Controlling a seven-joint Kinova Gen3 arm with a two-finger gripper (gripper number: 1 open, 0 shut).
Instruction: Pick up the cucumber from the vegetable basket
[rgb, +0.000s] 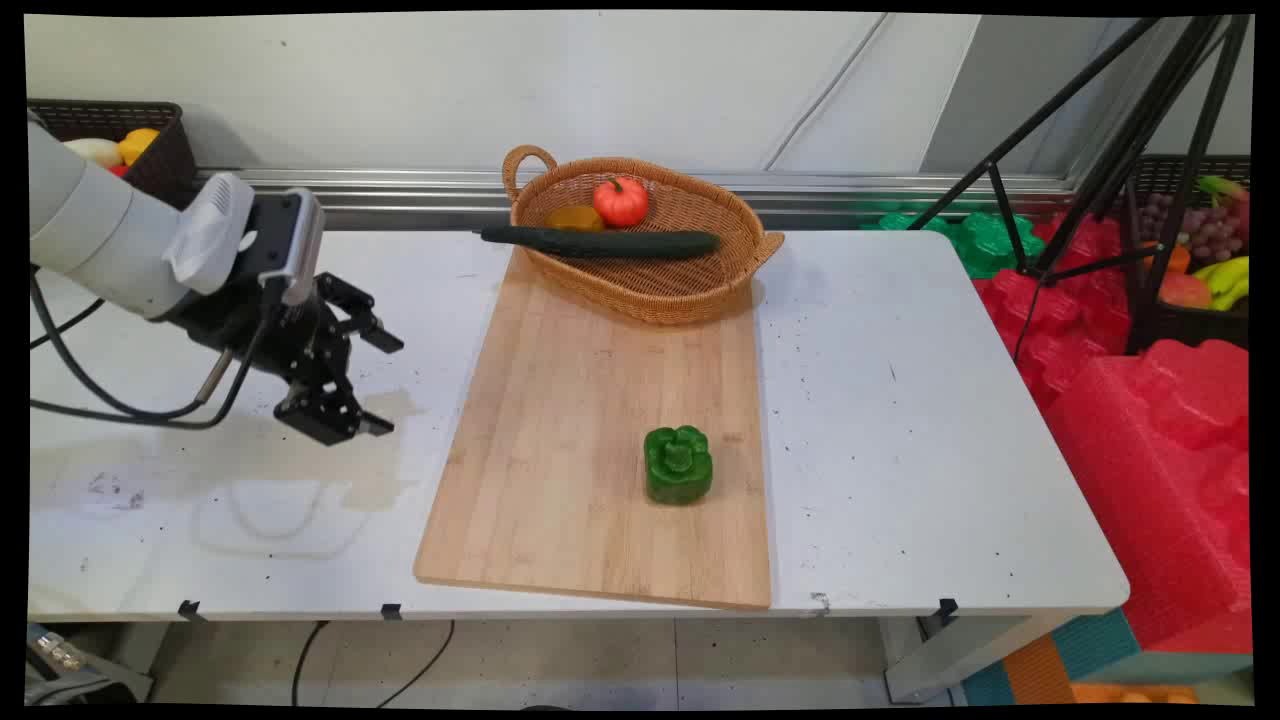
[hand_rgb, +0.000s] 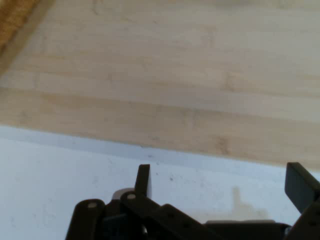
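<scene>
My black gripper (rgb: 388, 385) hangs open and empty over the white table (rgb: 900, 420), just left of the wooden cutting board (rgb: 590, 400). In the hand view its two fingers (hand_rgb: 143, 180) stand wide apart, the gripper (hand_rgb: 222, 182) facing the board (hand_rgb: 175, 75) edge. A green bell pepper (rgb: 678, 464) stands on the board's near right part, well away from the gripper. A wicker basket (rgb: 690, 285) rests on the board's far end, holding a red tomato (rgb: 620, 201), an orange-brown fruit (rgb: 574, 218) and a dark green cucumber (rgb: 600, 242) lying across it.
A dark basket (rgb: 160, 150) with fruit sits at the back left behind the arm. Black tripod legs (rgb: 1100, 150), red foam blocks (rgb: 1150, 420) and a crate of fruit (rgb: 1205, 250) stand off the table's right side. Black cables (rgb: 110, 405) hang below the arm.
</scene>
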